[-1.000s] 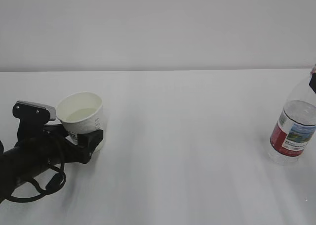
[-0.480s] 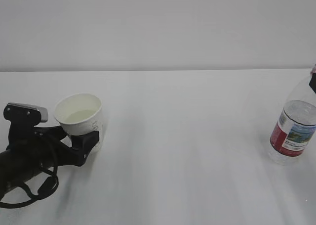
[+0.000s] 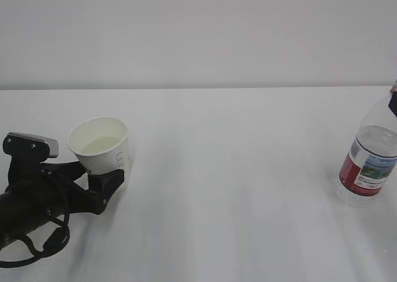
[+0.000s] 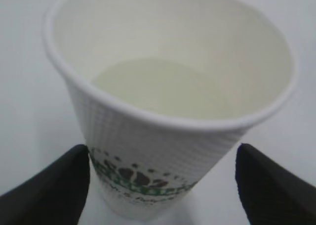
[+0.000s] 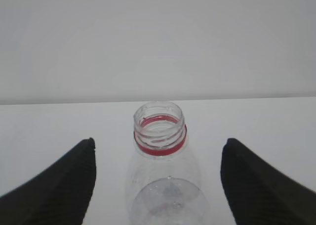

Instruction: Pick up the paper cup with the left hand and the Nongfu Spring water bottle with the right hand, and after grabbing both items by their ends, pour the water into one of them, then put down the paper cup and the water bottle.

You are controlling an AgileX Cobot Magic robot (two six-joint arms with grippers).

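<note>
Paper cup (image 3: 101,144) upright on surface (image 3: 236,189), left side, water (image 4: 170,89) pooled inside. Left gripper (image 3: 93,184) spread wide either side of cup base, fingers (image 4: 47,193) clear of the wall, nothing held. Nongfu Spring water bottle (image 3: 370,164) upright far right, uncapped. Right gripper (image 5: 158,183) wide apart around bottle neck, not gripping.

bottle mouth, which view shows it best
The right wrist view: the bottle mouth sits centred, uncapped, with its red ring seen from above. The exterior view shows only the bottle body at the right edge, its mouth cut off. The left wrist view shows none of it.
</note>
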